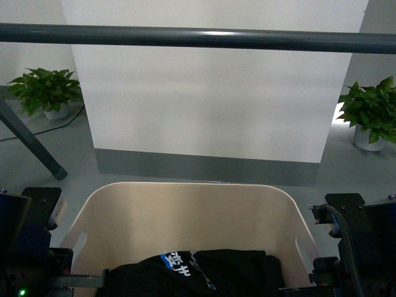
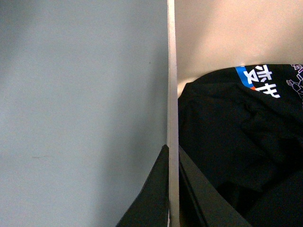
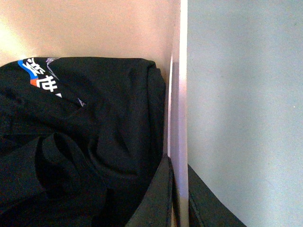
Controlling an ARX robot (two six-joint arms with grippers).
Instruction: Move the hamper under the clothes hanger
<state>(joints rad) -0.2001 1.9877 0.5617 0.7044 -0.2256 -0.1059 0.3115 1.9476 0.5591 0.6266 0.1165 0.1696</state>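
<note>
**A:** Where is the hamper [image 1: 185, 210]?

**B:** At the bottom centre of the front view, standing on the grey floor [image 1: 80, 154] with its open top showing. A black garment [image 1: 204, 275] with a blue-and-white print lies inside, at the lower edge of the frame.

**A:** And the clothes hanger [image 1: 198, 38]?

**B:** Its round bar crosses the top of the frame from edge to edge. One angled leg comes down at the left. The hamper lies lower in the frame than the bar, but I cannot tell whether it stands straight beneath it.

**A:** The grippers?

**B:** The left gripper [image 2: 172, 152] is clamped on the hamper's side wall, one finger on each face. The right gripper [image 3: 179, 163] pinches the opposite wall the same way, with the garment just beside its inner finger.

**A:** Anything behind?

**B:** A white panel [image 1: 210, 93], with one potted plant [image 1: 46, 90] at middle left and a second potted plant [image 1: 371, 114] at middle right.
</note>
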